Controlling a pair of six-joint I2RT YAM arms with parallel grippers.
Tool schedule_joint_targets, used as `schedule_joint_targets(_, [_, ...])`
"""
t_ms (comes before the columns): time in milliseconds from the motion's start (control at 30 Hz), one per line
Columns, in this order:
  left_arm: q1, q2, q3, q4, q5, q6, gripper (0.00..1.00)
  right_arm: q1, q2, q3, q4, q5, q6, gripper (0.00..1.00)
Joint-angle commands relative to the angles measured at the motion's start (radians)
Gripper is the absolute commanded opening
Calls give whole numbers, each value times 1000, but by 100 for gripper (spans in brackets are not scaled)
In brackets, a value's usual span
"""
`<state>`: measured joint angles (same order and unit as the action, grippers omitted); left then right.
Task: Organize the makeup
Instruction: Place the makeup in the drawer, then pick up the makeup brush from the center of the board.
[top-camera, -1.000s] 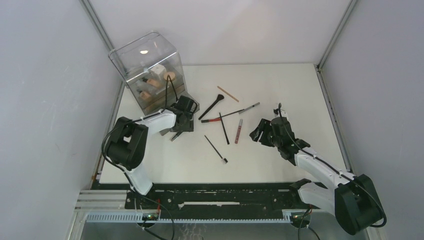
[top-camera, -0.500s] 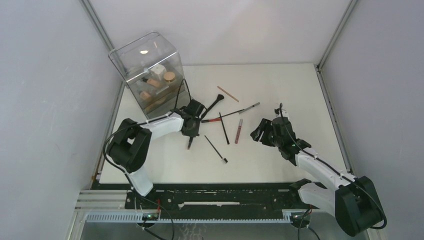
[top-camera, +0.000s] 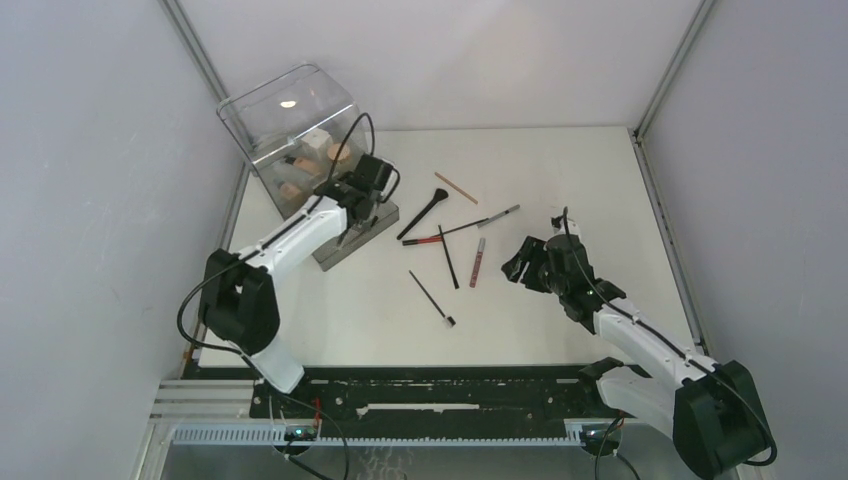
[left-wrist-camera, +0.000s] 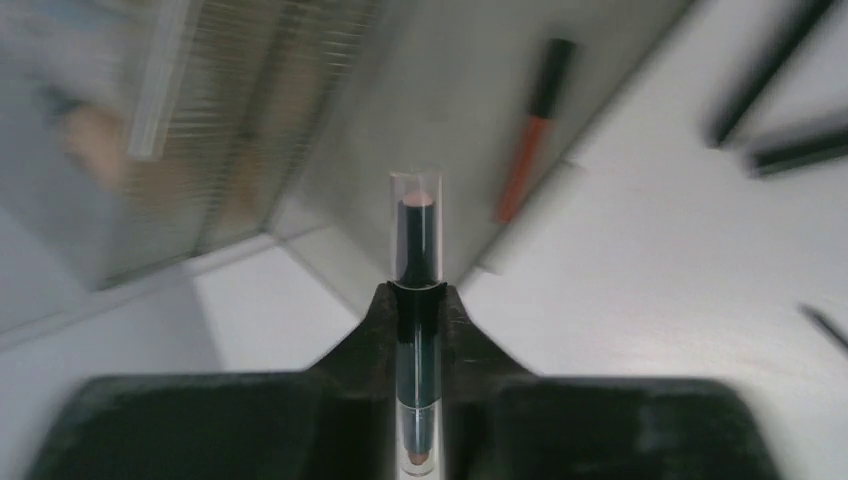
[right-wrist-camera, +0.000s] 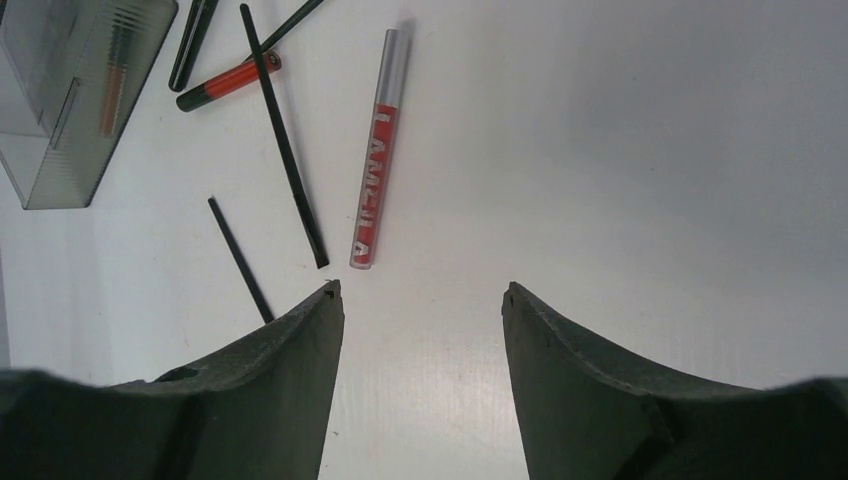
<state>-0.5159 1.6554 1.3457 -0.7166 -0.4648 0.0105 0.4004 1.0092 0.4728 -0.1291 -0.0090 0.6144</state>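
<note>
Moved since earlier: left arm (top-camera: 295, 232) has been swung back from mid-bench (top-camera: 560, 170), beside the loose brushes, to the pulled-out drawer (top-camera: 340, 245) in front of the clear box (top-camera: 290, 130); right arm (top-camera: 640, 340) has been kept in place.
Left arm pose: stretched forward and rightward from its base, with the wrist bent down over the drawer's far end.
Left jaws: clamped together on a slim stick (left-wrist-camera: 417, 230) with a clear cap and peach tip, which juts ahead of them over the drawer's corner.
Right arm pose: reached forward and leftward, low over the bench.
Right jaws: held apart with nothing between them; a red lip tube (right-wrist-camera: 378, 150) lies just ahead of the tips, untouched.
Drawer: set on the bench; an orange-red tube (left-wrist-camera: 530, 140) is seen lying inside.
Loose makeup: a broad black brush (top-camera: 422, 217), tan stick (top-camera: 455, 187), red-and-black pencil (top-camera: 425, 240) and thin black sticks (top-camera: 448, 257) are scattered between the two arms.
Clear box: placed at the back-left corner by the left wall, with compacts and small pieces dimly seen inside.
Open room: white bench surface is seen from the loose pieces to the right and near edges.
</note>
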Motion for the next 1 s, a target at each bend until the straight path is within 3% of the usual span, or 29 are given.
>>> schedule_joint_targets(0, [74,46,53,93,-257,116,38,-4,-42,10,-7,16,-13,67])
schedule_joint_targets(33, [80,69,61,111,-289,126,68,-5,-52,10,-16,24,-15,67])
schedule_joint_targets(67, [83,82,75,116,-312,126,81,-5,-62,10,-25,29,-19,67])
schedule_joint_targets(133, [88,92,114,94,-315,97,90,-7,-84,10,-54,45,-22,67])
schedule_joint_targets(333, [40,-2,140,27,-119,19,88,-16,-132,-15,-68,70,-17,67])
schedule_joint_targets(533, [-100,-68,78,20,117,-135,86,-16,-96,-17,-36,47,-5,67])
schedule_joint_targets(633, [-154,-55,66,-6,136,-320,82,-16,-89,-18,-32,41,-4,67])
schedule_joint_targets(867, [-260,6,-32,-78,94,-939,79,-16,-93,-17,-34,43,-7,67])
schedule_joint_targets(967, [-298,90,-8,-157,87,-1012,77,-16,-96,-18,-40,36,-10,67])
